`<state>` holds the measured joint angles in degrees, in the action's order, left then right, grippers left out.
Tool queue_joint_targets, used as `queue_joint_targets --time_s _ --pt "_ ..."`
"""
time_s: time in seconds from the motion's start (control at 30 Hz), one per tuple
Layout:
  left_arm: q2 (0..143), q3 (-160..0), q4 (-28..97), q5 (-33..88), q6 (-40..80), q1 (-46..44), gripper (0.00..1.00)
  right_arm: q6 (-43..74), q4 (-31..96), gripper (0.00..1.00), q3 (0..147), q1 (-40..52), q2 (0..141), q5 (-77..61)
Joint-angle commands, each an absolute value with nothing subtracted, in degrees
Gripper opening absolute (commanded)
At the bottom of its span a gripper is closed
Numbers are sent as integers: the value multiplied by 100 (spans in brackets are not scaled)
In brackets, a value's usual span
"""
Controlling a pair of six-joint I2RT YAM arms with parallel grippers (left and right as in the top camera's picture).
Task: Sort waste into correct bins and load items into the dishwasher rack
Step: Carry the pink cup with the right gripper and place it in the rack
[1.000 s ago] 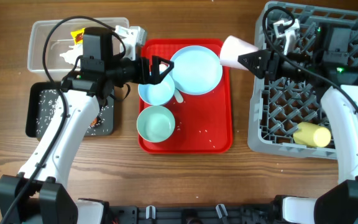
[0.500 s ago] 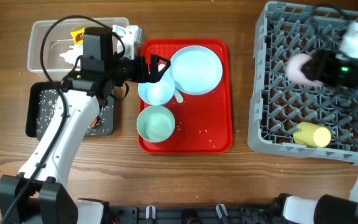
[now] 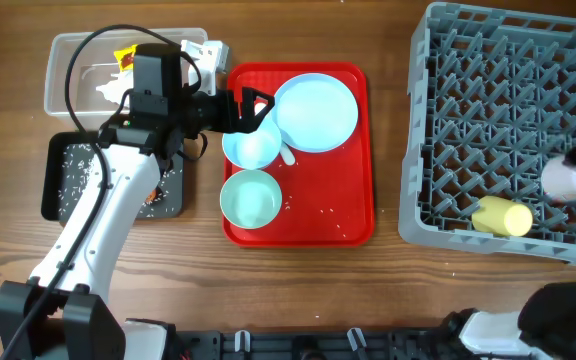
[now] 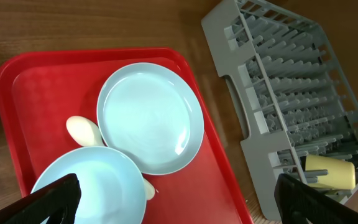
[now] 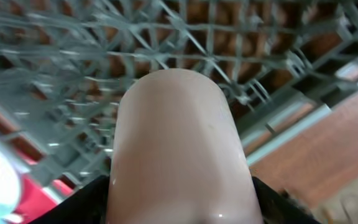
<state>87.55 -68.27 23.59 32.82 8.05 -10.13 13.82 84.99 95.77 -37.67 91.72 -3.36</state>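
Note:
My left gripper point(image 3: 258, 110) point(image 4: 185, 202) is open and empty above the upper light blue bowl point(image 3: 251, 147) point(image 4: 92, 186) on the red tray. The light blue plate point(image 3: 315, 112) point(image 4: 149, 118) lies beside that bowl, and the second bowl point(image 3: 250, 200) sits below it. My right gripper point(image 5: 179, 208) is shut on the pale pink cup point(image 5: 176, 143). In the overhead view the cup is a blur point(image 3: 566, 180) over the right side of the grey dishwasher rack point(image 3: 488, 110) point(image 4: 278, 99) point(image 5: 67, 68). The yellow cup point(image 3: 503, 216) point(image 4: 331, 172) lies in the rack.
The clear bin point(image 3: 68, 95) holds a yellow wrapper point(image 3: 125, 58) and white tissue. The black bin point(image 3: 58, 190) holds rice grains and a small brown lump point(image 3: 151, 198). The red tray point(image 3: 338, 200) carries a few grains and a cream piece point(image 4: 82, 130).
My right arm has swung the pink cup from beside the tray across the rack to its right side. The left arm has not moved.

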Motion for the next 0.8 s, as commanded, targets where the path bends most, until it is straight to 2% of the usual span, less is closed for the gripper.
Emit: queue_joint_targets --time_s 0.0,0.23,0.6,0.63,0.67,0.7,0.77 --pt "8799 -6849 2344 3242 775 -1028 100 1682 8746 53 9664 -3787 9627 482" --pt "8799 -6847 2344 3242 775 -1028 100 1824 8906 53 9537 -4021 10068 766" --pt "8799 -6847 2344 3242 775 -1028 100 1802 7728 53 8187 -4309 10079 591" --pt "8799 -6847 2344 3242 775 -1028 100 1800 7620 66 8093 -4309 10079 539" --pt "8799 -6847 2344 3242 775 -1028 100 1802 7531 94 8084 -4309 10084 506" --pt "8799 -6847 2344 3242 775 -1028 100 1800 7509 100 8090 -4309 10084 482" --pt "8799 -6849 2344 3242 775 -1028 100 1800 7470 100 8191 -4309 10084 285"
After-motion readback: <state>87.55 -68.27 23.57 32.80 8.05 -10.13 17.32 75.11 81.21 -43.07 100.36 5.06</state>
